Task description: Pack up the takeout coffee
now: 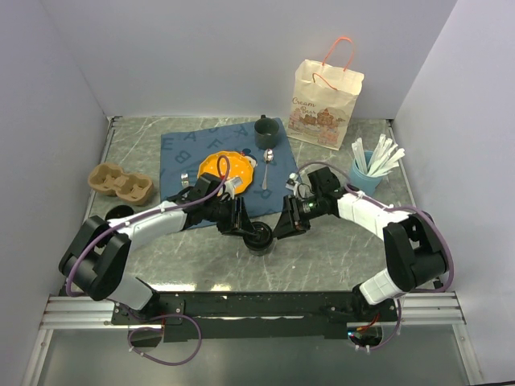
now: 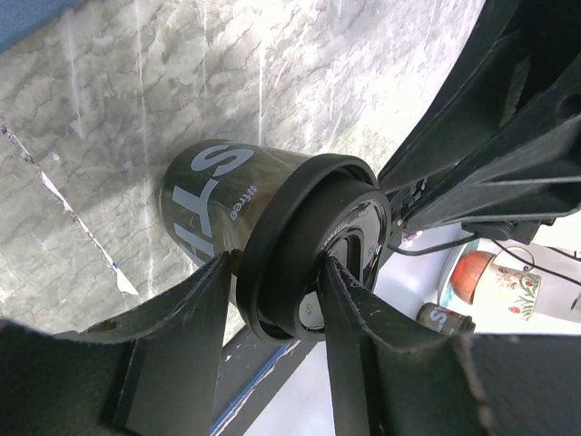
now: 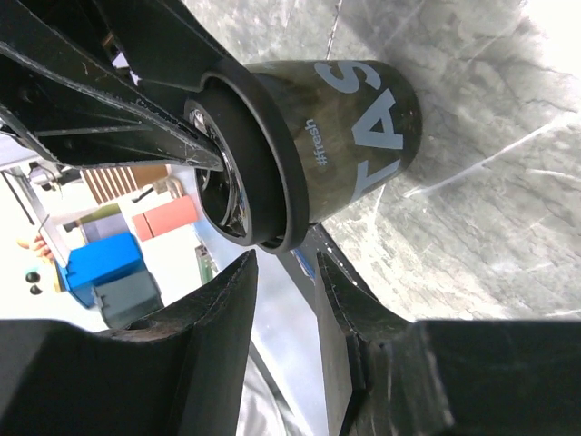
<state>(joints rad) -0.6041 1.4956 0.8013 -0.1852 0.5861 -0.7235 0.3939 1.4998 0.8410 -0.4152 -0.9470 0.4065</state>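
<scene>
Upright on the bench [image 1: 338,257], front middle: coffee cup [image 1: 259,238]. Gripped at the lid [image 2: 281,227] rim by the left tool [image 2: 277,268]. Right tool [image 3: 283,265] slack beside it, holding nothing. Could tip over or lose the lid if pulled sideways by 1 thin pinch.

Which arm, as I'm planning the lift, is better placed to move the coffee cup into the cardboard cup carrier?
Probably left. The left gripper clamps the lid rim of the coffee cup, and the cardboard cup carrier sits on its side. The right gripper stands open, off the cup.
</scene>
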